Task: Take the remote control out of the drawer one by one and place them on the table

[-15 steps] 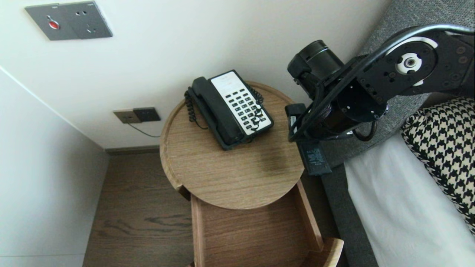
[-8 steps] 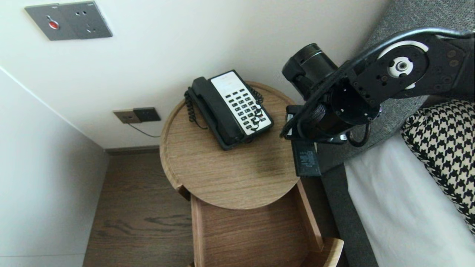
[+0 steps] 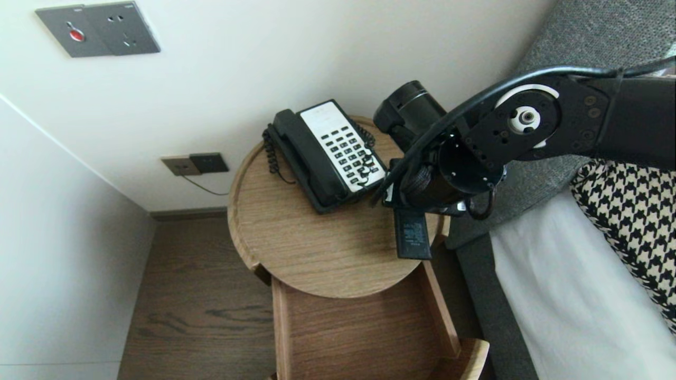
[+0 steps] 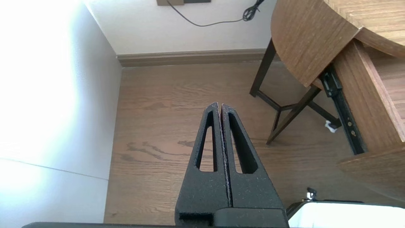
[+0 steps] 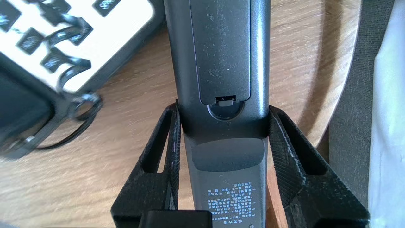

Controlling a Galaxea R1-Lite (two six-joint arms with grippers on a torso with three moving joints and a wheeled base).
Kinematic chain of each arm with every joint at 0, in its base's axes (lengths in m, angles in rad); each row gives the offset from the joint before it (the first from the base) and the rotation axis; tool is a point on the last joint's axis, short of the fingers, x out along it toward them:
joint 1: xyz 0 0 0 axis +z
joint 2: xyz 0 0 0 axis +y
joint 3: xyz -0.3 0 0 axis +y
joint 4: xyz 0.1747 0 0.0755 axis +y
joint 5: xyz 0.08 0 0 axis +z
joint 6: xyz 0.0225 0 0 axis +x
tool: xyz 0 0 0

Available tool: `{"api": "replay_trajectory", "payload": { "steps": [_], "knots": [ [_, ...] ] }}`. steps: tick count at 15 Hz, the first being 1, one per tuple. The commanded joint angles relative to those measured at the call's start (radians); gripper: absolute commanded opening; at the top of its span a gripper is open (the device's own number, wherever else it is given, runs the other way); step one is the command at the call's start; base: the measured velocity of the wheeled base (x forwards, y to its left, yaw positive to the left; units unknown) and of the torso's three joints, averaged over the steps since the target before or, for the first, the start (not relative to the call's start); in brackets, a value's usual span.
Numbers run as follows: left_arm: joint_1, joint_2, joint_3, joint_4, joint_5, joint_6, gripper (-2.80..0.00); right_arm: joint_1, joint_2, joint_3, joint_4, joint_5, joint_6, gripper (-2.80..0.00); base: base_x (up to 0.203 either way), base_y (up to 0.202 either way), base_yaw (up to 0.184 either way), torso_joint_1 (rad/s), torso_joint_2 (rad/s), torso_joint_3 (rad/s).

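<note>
Pale wall [image 3: 264, 47] behind, grey socket panel [image 3: 97, 29] at upper left, wood floor [image 3: 200, 295] below. Left gripper [image 4: 220, 106] was parked over floor, fingers pressed together, empty. Round wooden bedside table [image 3: 296, 248], drawer [image 3: 359, 327] pulled open beneath. Black-and-white telephone [image 3: 327, 155] sat at table's back. Remote control [image 3: 412, 237]: slim, black, back side up, battery cover and white printed label showing. Right gripper [image 5: 223, 109] was clamped on remote's sides, holding it over table's right edge, near telephone. Further right: grey upholstered bed [image 3: 575, 31], white sheet [image 3: 570, 295], houndstooth pillow [image 3: 628, 211].
</note>
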Motion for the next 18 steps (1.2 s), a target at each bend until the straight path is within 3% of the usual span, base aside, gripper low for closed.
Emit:
{"api": "replay_trajectory", "payload": {
  "steps": [1,18],
  "knots": [
    [0.0,0.0,0.0,-0.001,0.0,0.0,-2.8,0.0,0.016,0.0,0.004,-0.003,0.004,-2.8,0.0,0.0,0.0,0.0,0.0,0.0],
    [0.0,0.0,0.0,-0.001,0.0,0.0,-2.8,-0.029,0.044,0.007,0.013,-0.007,0.006,-2.8,0.0,0.0,0.0,0.0,0.0,0.0]
  ]
}}
